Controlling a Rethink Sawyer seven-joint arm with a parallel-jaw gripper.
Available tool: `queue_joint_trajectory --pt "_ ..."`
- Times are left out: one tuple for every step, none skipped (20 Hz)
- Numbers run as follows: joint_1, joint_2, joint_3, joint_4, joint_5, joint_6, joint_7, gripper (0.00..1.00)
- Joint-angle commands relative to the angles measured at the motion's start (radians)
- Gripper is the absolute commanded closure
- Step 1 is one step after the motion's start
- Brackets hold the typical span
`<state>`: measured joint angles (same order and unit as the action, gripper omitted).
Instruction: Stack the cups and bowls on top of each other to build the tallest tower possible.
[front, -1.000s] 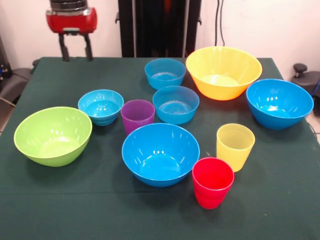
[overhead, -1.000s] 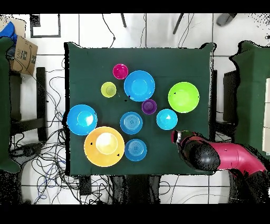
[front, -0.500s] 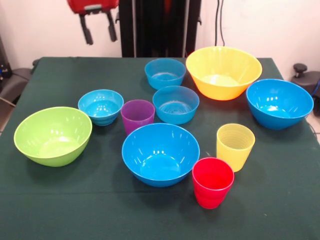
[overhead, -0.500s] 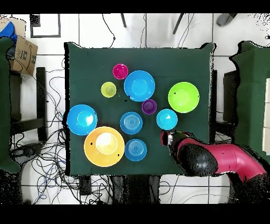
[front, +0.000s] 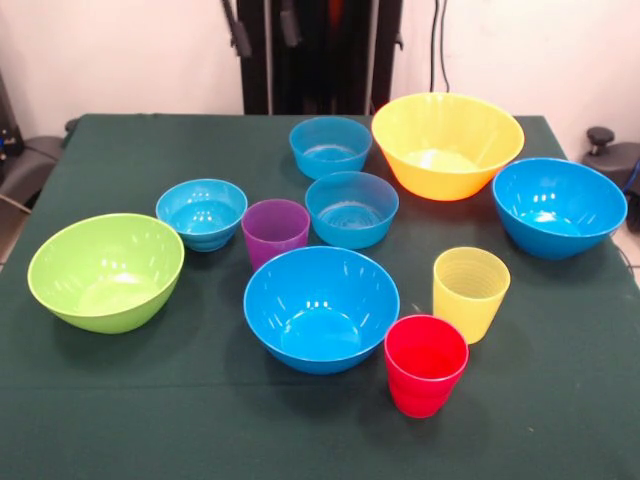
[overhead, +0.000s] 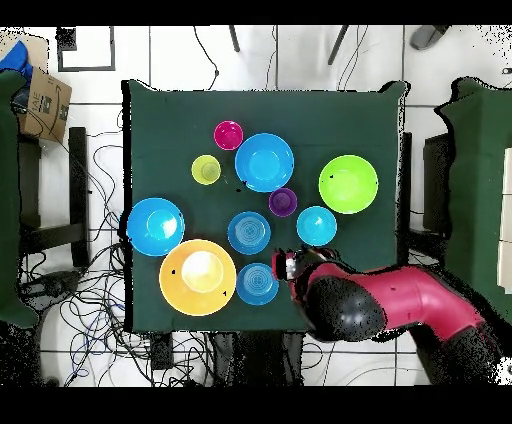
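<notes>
All bowls and cups stand apart on the green table (front: 120, 400), none nested. A very large yellow bowl (front: 447, 145) (overhead: 198, 276) is at the back right, with large blue bowls (front: 558, 207) (front: 321, 308) beside and in front of it. The lime green bowl (front: 105, 271) (overhead: 348, 184) sits at the left. Three small blue bowls (front: 201, 213) (front: 351, 209) (front: 330, 146) fill the middle. The purple cup (front: 275, 232), yellow cup (front: 470, 293) and red cup (front: 425, 364) stand upright. My gripper (front: 265, 28) (overhead: 292, 267) hangs open and empty, high above the table's far edge, beside the rearmost small blue bowl (overhead: 257, 284).
The red arm (overhead: 400, 305) reaches over the table's corner in the overhead view. A cardboard box (overhead: 45, 100) and cables lie on the floor beside the table. Other green-covered tables stand at both sides.
The gripper has risen and travelled sideways along the table's far edge toward the pedestal, still open. No cup or bowl has moved.
</notes>
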<state>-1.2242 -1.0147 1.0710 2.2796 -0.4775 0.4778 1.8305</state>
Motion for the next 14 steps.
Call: queue_joint_trajectory --pt "0.118 -0.044 0.049 0.112 0.016 -0.005 0.021 0.00" --pt "0.137 -0.053 0.038 0.114 0.019 -0.008 0.037 0.00" --pt "0.155 -0.058 0.023 0.111 0.018 -0.010 0.050 0.00" --pt "0.177 -0.063 0.002 0.108 0.013 -0.015 0.066 0.00" --pt "0.200 -0.062 -0.023 0.101 0.002 -0.018 0.080 0.00" --pt "0.227 -0.061 -0.051 0.092 -0.012 -0.022 0.097 0.00" --pt "0.252 -0.054 -0.082 0.080 -0.029 -0.023 0.112 0.00" --pt "0.284 -0.048 -0.118 0.063 -0.050 -0.021 0.129 0.00" --pt "0.308 -0.034 -0.153 0.041 -0.074 -0.011 0.137 0.00" --pt "0.330 -0.016 -0.190 0.015 -0.101 0.000 0.140 0.00" --pt "0.348 0.007 -0.227 -0.012 -0.127 0.014 0.139 0.00" --pt "0.358 0.026 -0.259 -0.038 -0.156 0.028 0.134 0.00" --pt "0.378 0.047 -0.295 -0.064 -0.191 0.034 0.135 0.00" --pt "0.392 0.056 -0.327 -0.077 -0.219 0.028 0.137 0.00"
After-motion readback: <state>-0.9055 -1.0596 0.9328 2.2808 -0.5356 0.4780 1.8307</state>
